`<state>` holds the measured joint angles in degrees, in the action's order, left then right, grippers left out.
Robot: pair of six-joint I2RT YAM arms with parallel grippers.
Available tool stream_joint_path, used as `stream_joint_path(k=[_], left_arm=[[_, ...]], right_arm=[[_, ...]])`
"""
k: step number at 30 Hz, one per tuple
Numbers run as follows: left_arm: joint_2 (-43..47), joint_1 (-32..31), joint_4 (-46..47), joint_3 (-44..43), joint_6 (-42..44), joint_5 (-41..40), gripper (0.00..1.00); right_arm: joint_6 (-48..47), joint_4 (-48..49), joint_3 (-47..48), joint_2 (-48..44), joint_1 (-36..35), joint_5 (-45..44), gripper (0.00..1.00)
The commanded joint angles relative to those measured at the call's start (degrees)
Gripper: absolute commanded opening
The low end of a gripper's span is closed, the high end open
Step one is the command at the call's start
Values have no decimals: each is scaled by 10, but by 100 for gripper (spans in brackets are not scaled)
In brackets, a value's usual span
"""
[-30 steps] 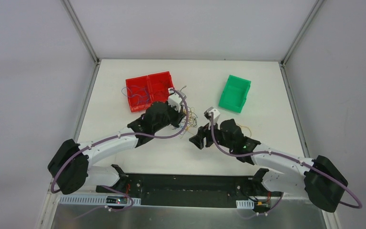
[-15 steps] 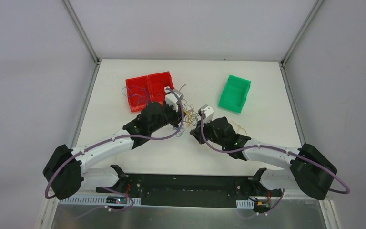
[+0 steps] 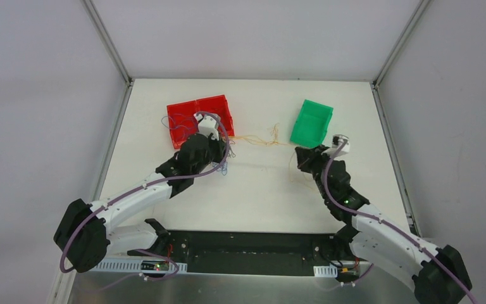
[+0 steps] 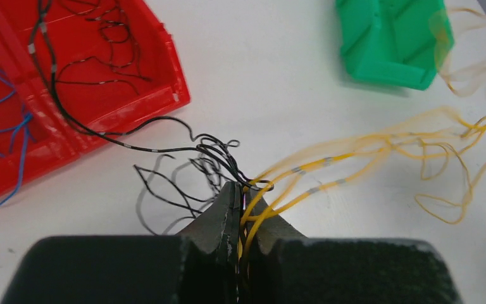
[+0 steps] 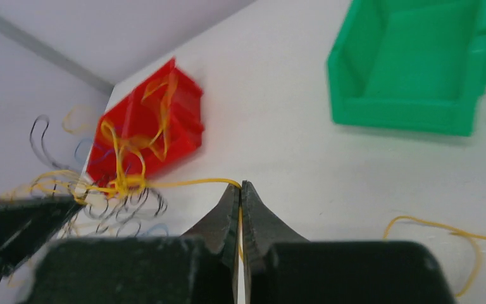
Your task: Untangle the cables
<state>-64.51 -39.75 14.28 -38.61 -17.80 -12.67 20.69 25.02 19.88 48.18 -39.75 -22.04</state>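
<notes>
- The black two-fingered left gripper point(image 4: 241, 193) has its fingers pressed together on a bundle of hair-thin yellow wires point(image 4: 348, 155) and hair-thin black wires point(image 4: 215, 155), just beside a red plastic two-compartment bin point(image 3: 183, 105).
- The right gripper point(image 5: 240, 190) pinches one yellow strand near a green plastic bin point(image 3: 313, 123).
- The yellow wires stretch across the white table point(image 3: 259, 190) between the grippers, with tangled loops partway.
- One black wire trails into the red bin; hair-thin blue wires point(image 4: 22, 161) lie in its other compartment.

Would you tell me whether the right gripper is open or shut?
Shut: the right wrist view shows the right gripper pinching a yellow cable.
</notes>
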Motion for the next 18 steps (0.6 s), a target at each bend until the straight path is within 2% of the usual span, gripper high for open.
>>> stream_joint_path(k=[1,6,10,18], left_arm=[[7,22,-2,3,-40,-67,0],[6,26,-11,3,-47,-87,0],[7,34,-32,2,-60,-123,0],[11,72,-95,6,-151,-201,0]], right_arm=[[114,-119,-18,-68,83,-111,0],[152,-200,-13,-121,129,-139,0],[166,-224,-21,-166,163,-133,0],[209,-333,-13,-262,244,-161,0]])
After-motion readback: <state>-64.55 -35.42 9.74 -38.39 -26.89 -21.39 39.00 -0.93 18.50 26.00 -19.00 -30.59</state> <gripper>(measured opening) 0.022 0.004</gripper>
